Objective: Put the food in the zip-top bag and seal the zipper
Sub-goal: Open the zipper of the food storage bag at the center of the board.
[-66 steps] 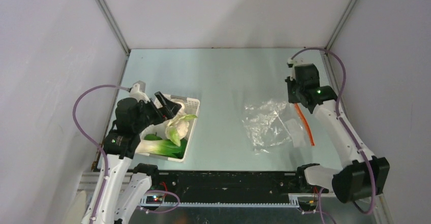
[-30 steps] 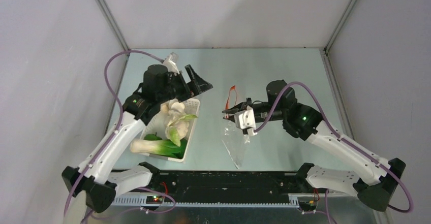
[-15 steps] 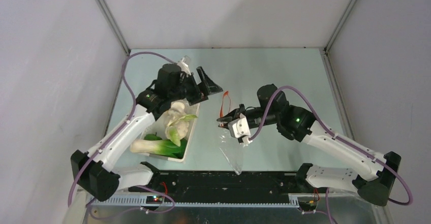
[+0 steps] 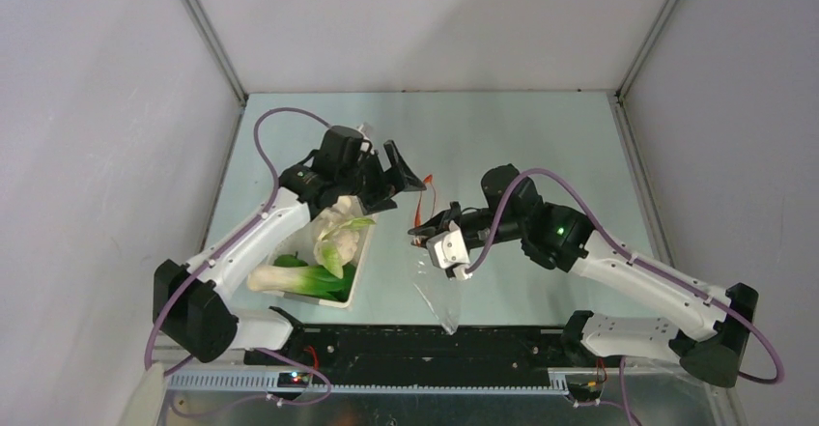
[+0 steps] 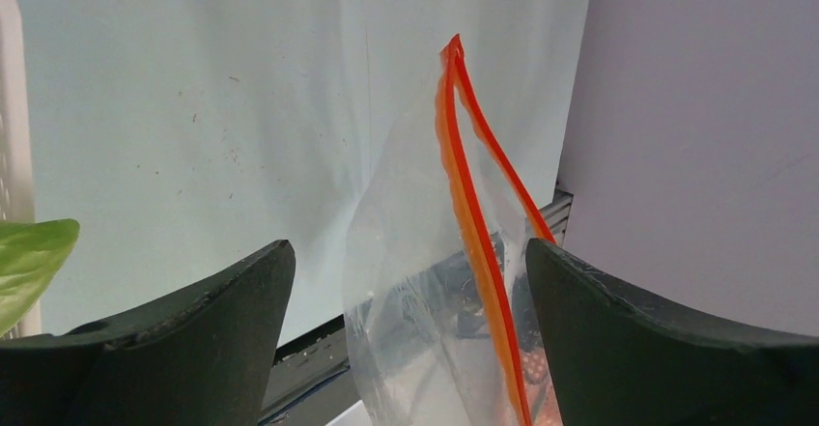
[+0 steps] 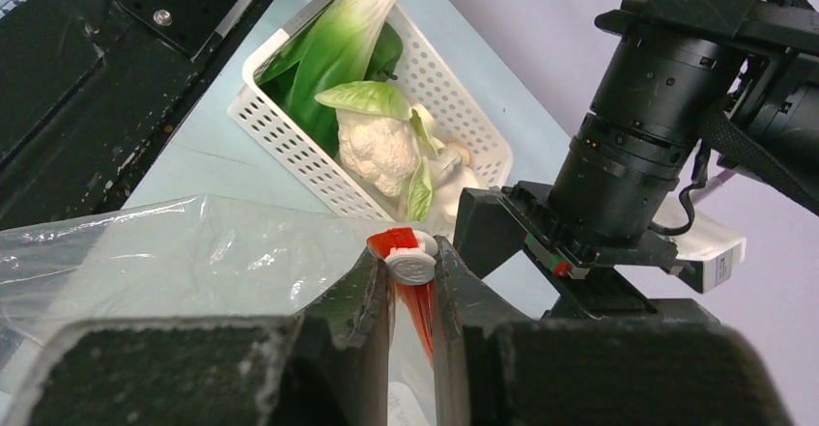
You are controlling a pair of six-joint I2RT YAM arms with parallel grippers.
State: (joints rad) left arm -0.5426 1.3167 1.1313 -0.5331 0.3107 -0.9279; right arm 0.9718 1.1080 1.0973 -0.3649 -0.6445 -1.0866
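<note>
The clear zip-top bag hangs between the arms, its red-orange zipper arching up at the mouth. My right gripper is shut on the zipper's small white end, with the bag draped to its left. My left gripper is open beside the bag's mouth. In the left wrist view its fingers stand on either side of the bag and the zipper, apart from both. The food lies in a white basket: bok choy and a cauliflower piece.
The right wrist view shows the basket with bok choy and cauliflower, and the left arm's dark wrist close behind the zipper end. Grey walls enclose the table. The black base rail runs along the near edge.
My left arm has swung right from over the basket until its open fingers flank the bag's mouth. My right gripper has carried the hanging bag slightly left and nearer.
</note>
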